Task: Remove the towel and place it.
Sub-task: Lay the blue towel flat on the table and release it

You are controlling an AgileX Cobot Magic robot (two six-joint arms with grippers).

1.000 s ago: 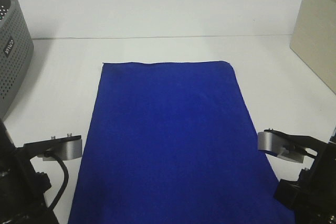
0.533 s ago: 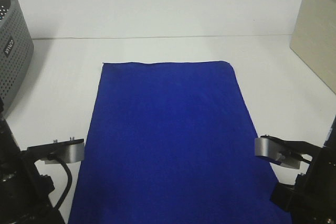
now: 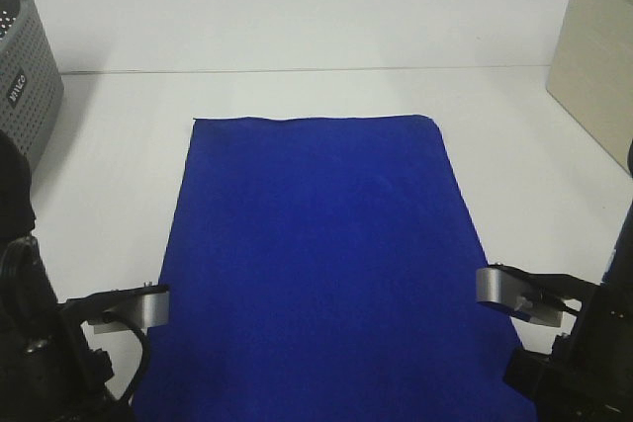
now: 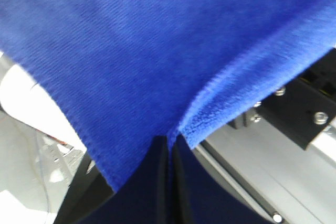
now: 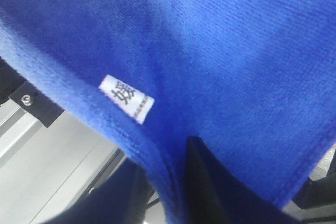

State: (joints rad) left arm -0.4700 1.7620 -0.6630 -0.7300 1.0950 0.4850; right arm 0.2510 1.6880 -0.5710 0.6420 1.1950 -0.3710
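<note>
towel [image 3: 316, 264]: deep blue, spread flat and smooth, white tag [image 5: 127, 98] at one corner, lying right of basket [image 3: 25, 86], apart from it | change: both arms drew back, away from basket; far hem barely shifted, so placing looks nearly done | left gripper [image 4: 169, 145]: clenched on a corner | right gripper [image 5: 170, 182]: jaws astride tagged hem, gripping or not I cannot tell

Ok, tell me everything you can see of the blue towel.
The towel is a large deep-blue rectangle of soft, finely ribbed cloth, spread flat on the white table. A small printed white tag sits by its hem, close to the right hand; a fold of the edge lies between that hand's jaws. The left hand pinches its near edge.
</note>
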